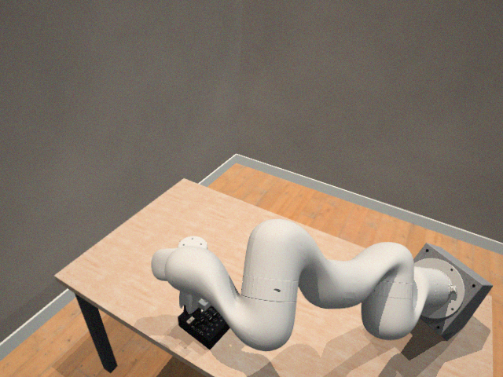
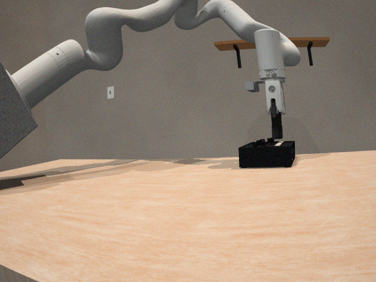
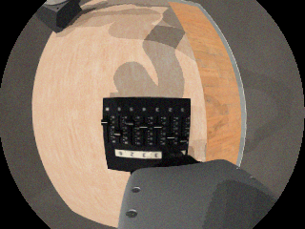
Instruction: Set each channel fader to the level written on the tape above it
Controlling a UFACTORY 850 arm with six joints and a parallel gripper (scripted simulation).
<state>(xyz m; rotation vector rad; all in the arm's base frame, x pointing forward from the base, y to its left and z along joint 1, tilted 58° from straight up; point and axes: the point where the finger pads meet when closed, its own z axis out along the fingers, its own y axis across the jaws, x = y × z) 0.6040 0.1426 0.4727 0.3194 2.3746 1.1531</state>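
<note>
The lighting desk [image 1: 201,329] [image 2: 266,155] [image 3: 148,110] is a small black box near the table's edge. Its top carries a row of several faders [image 3: 145,129] with caps at differing heights along their slots. A white tape strip [image 3: 136,153] [image 2: 278,143] runs along one end of them; its writing is too small to read. My gripper [image 2: 276,136] points straight down with its dark fingers shut and empty. The tips hang just over the desk's top by the tape end. In the wrist view the grey gripper body [image 3: 191,217] hides the fingertips and the desk's near edge.
The desk stands on a light wooden table [image 1: 122,251] [image 2: 182,218], close to its front edge. My arm's grey base block [image 1: 453,294] sits at the far right of the table. A wooden shelf [image 2: 315,40] hangs on the wall behind the arm.
</note>
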